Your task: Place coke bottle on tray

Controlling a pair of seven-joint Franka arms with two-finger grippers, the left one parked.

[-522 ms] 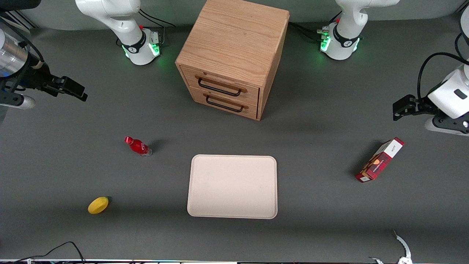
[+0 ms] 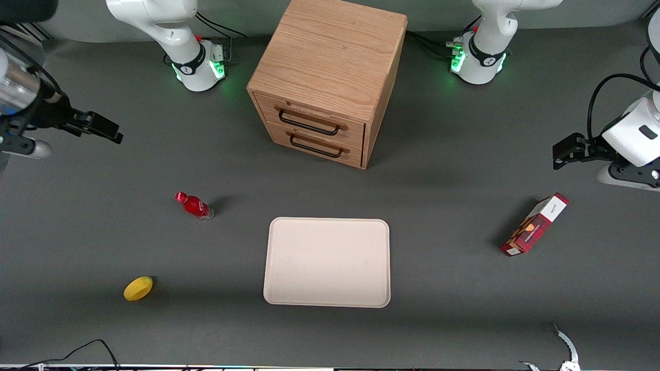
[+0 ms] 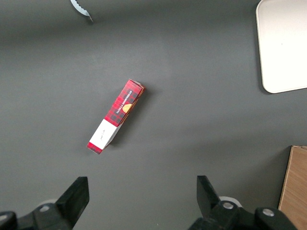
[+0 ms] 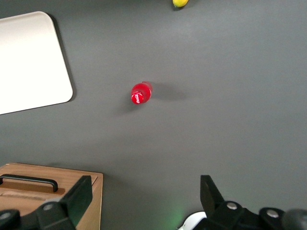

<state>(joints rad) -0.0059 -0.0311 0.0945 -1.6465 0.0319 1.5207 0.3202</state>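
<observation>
In the front view, the hand [image 2: 105,131] hangs above the grey bench [image 2: 438,206] at the working arm's end, empty, its fingers pointing toward the middle of the bench; how far they are spread does not show from here. The coke bottle [image 2: 194,205] stands upright on the bench, nearer the front camera than the hand and well apart from it. The tray [image 2: 328,262] lies flat on the bench, nearer the camera again and farther toward the parked arm's end than the bottle, not touching it. A wooden drawer cabinet [image 2: 326,77] stands farther from the camera than the tray, and a lemon [image 2: 138,288] lies nearer the camera than the bottle.

In the right wrist view, the hand [image 4: 144,201] is spread wide with nothing between its fingers [image 4: 79,196]. The coke bottle [image 4: 140,93] shows from above, red cap up, well clear of the fingertips, with the tray [image 4: 33,62] beside it and a corner of the cabinet [image 4: 48,187] close to one finger.
</observation>
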